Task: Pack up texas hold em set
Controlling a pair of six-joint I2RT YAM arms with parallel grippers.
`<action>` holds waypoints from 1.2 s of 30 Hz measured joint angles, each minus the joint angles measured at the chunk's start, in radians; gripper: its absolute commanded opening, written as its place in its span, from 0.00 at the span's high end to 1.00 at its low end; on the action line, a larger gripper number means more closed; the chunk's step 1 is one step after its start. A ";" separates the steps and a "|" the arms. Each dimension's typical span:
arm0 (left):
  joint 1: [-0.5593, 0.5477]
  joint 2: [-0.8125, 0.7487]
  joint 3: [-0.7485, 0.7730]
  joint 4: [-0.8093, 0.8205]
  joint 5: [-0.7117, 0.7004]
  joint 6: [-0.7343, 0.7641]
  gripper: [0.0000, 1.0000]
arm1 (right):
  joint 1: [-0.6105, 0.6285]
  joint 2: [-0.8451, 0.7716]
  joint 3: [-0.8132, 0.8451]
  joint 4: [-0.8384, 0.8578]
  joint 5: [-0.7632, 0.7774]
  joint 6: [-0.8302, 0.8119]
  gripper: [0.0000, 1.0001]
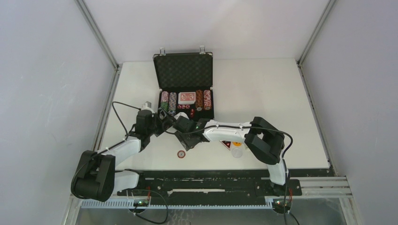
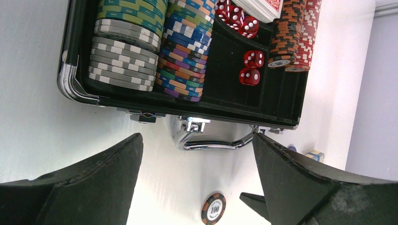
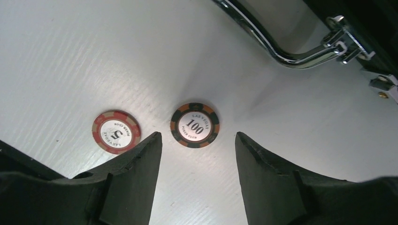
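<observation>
The black silver-edged case (image 1: pixel 183 70) lies open at the table's back, holding rows of striped chips (image 2: pixel 141 47), a red card deck (image 1: pixel 187 97) and red dice (image 2: pixel 251 65). Its metal handle (image 2: pixel 211 143) faces me. A black-and-orange 100 chip (image 3: pixel 195 125) lies flat on the table in front of the handle, also in the left wrist view (image 2: pixel 213 208). A red 5 chip (image 3: pixel 116 131) lies beside it, farther from the case (image 1: pixel 181 153). My right gripper (image 3: pixel 198 140) is open just above the 100 chip. My left gripper (image 2: pixel 197 152) is open and empty, near the handle.
A red-and-white piece (image 1: pixel 226 144) and a pale round button (image 1: pixel 237 151) lie under the right forearm. Small blue and yellow pieces (image 2: pixel 314 154) show at the case's right corner. The two grippers (image 1: pixel 172 126) are close together in front of the case.
</observation>
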 measured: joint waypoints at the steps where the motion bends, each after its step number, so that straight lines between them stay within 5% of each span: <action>1: 0.000 0.000 0.000 0.000 0.000 0.000 0.09 | 0.003 0.000 0.000 0.000 -0.003 0.000 0.33; 11: 0.000 0.001 0.000 0.000 -0.003 0.001 0.09 | 0.006 0.031 0.000 0.012 -0.022 0.002 0.33; 25: 0.003 0.016 -0.006 0.005 0.002 0.000 0.09 | 0.005 0.039 -0.005 0.020 -0.014 0.003 0.48; 36: 0.003 0.021 -0.006 0.015 0.006 0.000 0.09 | 0.005 0.039 -0.005 0.020 -0.006 0.003 0.51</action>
